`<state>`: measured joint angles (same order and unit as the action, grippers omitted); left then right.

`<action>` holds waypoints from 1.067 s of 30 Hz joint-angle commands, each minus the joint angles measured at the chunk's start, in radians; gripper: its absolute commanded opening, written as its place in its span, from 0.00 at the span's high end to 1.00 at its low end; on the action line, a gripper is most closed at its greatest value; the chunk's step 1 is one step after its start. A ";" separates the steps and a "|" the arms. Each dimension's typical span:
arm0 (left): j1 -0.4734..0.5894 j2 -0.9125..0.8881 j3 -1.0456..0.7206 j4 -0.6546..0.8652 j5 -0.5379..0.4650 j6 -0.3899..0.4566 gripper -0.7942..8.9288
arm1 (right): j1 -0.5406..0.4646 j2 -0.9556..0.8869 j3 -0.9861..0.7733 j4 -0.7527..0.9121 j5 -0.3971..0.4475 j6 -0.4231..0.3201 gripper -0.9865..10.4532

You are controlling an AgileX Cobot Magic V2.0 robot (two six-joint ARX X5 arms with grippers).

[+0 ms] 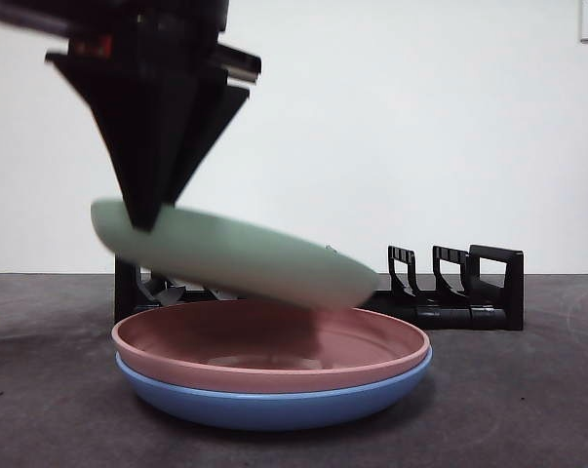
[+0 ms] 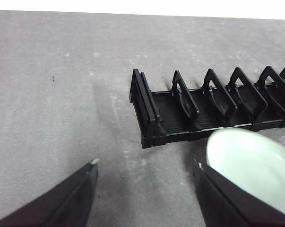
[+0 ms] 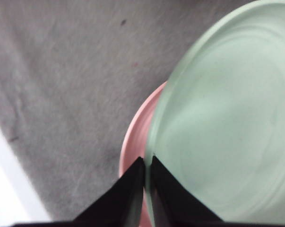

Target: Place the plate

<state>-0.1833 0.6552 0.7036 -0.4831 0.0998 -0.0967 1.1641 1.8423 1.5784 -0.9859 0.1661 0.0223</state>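
Front view is showing you the right gripper (image 1: 145,216) pinching the green plate (image 1: 245,255) by its rim, jaws closed on the edge, so it is tilting down over the pink plate (image 1: 274,356) stacked in the blue plate (image 1: 274,405). Your left gripper (image 2: 144,182) is waiting, jaws wide apart and holding nothing, near the black dish rack (image 2: 213,106) on the worktop (image 2: 62,94).

Even, soft light throughout; the green plate (image 1: 235,255) shows motion blur.
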 commanded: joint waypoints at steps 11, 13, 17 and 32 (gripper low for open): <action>0.001 0.003 0.008 0.004 -0.003 0.007 0.59 | 0.054 0.011 -0.151 0.112 0.023 0.040 0.90; 0.001 0.003 0.008 0.004 -0.003 0.007 0.59 | 0.054 0.011 -0.163 0.117 0.022 0.047 0.90; 0.001 0.003 0.008 0.004 -0.003 0.007 0.59 | 0.054 0.012 -0.172 0.119 0.021 0.050 0.90; 0.001 0.003 0.008 0.004 -0.003 0.007 0.59 | 0.056 -0.010 -0.166 0.120 -0.084 0.064 0.62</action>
<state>-0.1825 0.6552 0.7036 -0.4877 0.0998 -0.0967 1.2041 1.8381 1.3960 -0.8749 0.0883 0.0643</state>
